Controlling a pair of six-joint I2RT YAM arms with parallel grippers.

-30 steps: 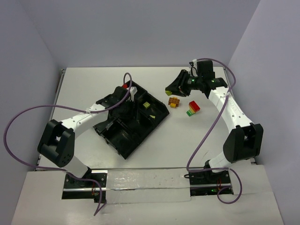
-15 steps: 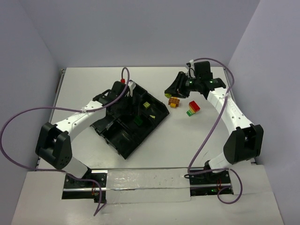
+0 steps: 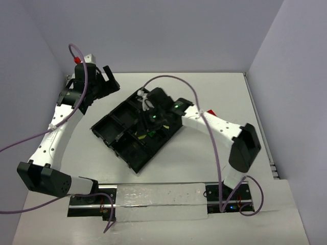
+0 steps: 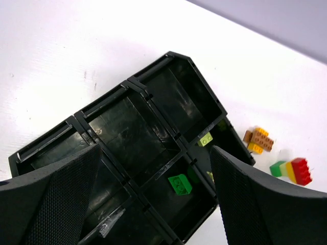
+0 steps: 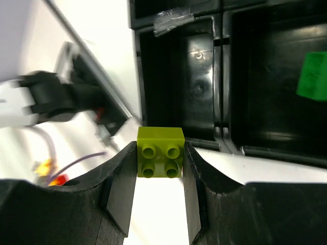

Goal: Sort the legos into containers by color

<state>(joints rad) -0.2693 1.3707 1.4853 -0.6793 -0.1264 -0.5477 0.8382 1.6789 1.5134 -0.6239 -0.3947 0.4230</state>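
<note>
Right gripper (image 5: 160, 149) is clamped on a yellow-green lego (image 5: 160, 159), studs toward the wrist camera, one finger flat against each side. It hangs over the black tray (image 4: 127, 120), so the step in hand looks like the carry-and-drop of this brick. The left gripper (image 4: 156, 153) is raised well off to the tray's far side with its fingers wide apart and nothing between them, seemingly parked for now. Straight ahead of the right fingertips lies a bare compartment with a scrap of clear tape on its rim; the compartment just to the right of that one holds a green lego (image 5: 311, 76). The left wrist view shows a pale yellow-green lego (image 4: 206, 139) in the corner compartment next to the green one. That compartment is not in the right wrist view. The next move probably calls for shifting the right gripper on over the bare compartment before the fingers part. A release where it hangs now would put the brick in the bare compartment or on its wall. Beyond the tray, an orange cluster (image 4: 258, 140) and a green-yellow-red stack (image 4: 290, 170) wait unsorted on the table.
</note>
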